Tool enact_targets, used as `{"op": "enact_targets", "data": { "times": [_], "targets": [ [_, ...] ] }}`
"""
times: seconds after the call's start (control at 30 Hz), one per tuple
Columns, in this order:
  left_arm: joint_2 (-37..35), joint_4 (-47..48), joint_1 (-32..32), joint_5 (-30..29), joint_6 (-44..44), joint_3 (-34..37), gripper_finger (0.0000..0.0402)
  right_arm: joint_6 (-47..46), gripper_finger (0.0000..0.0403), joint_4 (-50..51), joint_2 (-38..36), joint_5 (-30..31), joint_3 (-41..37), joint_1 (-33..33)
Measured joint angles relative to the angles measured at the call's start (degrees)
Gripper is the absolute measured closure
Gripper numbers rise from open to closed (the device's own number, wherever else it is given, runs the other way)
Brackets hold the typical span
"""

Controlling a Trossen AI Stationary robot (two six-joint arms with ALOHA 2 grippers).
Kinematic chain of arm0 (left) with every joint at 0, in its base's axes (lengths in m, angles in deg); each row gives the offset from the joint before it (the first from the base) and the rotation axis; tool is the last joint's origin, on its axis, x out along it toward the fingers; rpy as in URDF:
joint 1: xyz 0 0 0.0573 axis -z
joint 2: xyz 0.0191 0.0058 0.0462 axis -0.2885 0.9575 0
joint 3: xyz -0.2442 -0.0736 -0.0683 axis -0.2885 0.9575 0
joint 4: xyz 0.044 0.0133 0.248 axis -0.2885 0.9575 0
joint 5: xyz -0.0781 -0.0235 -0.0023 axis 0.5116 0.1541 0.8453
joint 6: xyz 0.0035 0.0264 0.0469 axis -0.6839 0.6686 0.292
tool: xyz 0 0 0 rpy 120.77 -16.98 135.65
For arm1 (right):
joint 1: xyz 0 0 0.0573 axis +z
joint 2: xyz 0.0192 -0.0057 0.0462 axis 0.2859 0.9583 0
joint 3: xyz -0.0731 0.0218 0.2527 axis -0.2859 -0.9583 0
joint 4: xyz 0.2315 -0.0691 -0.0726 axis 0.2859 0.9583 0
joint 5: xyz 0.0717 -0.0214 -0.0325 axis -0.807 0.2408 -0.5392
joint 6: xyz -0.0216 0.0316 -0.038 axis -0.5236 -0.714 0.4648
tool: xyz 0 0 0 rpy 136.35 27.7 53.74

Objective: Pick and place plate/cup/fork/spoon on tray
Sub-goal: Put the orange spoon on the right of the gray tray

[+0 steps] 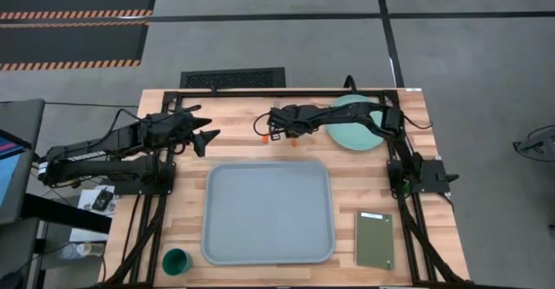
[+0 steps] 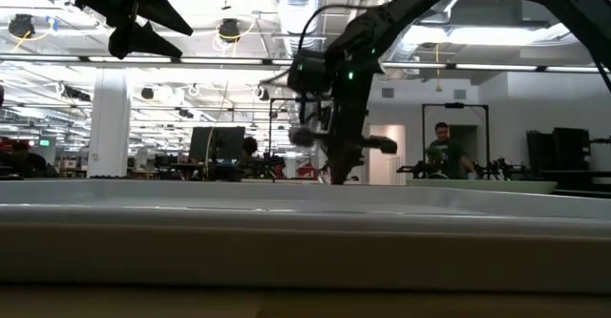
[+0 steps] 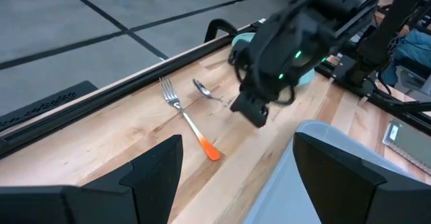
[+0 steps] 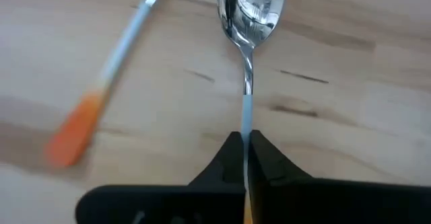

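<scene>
Picking the spoon (image 4: pixel 250 22): right gripper (image 4: pixel 245 158) clamping shut on its handle, bowl lying on the tabletop (image 1: pixel 243 115) at the far edge, beside the fork (image 3: pixel 183 113). Left gripper (image 1: pixel 205 129) hovering open, far left, waiting. Next, likely calling for lifting clear and carrying nearward to the empty tray (image 1: pixel 269 211), without nudging the fork.
</scene>
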Motion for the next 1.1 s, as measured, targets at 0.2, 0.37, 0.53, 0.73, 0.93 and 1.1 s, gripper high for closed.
{"op": "enact_targets", "data": {
  "times": [0.2,0.37,0.53,0.73,0.93,1.1],
  "targets": [
    [0.0,-0.45,0.0,-0.5,0.0,0.02,0.0132,0.12,0.0399,3.53,-4.07,0.53,0.1,2.03],
    [0.01,-1.44,0.0,-0.6,0.0,0.02,0.0132,-3.63,0.04,9.74,-7.7,1.74,0.19,7.54],
    [0.01,-2.08,0.0,-0.67,-0.54,0.02,0.0132,-12.61,0.04,17.26,-10.32,3.96,0.21,16.2],
    [0.47,-2.22,0.0,-2.83,-2.79,0.02,0.0132,-24.57,0.0398,17.94,-10.02,3.73,0.13,27.21],
    [1.97,-2.11,0.24,-1.3,-6.58,0.02,0.0132,-39.59,0.0399,15.71,-9.3,6.5,-3.57,38.2],
    [4.22,-1.74,0.26,2.16,-7.99,0.04,0.0132,-53.05,0.04,16.01,-9.21,7.83,-5.21,46.64]
  ]
}}
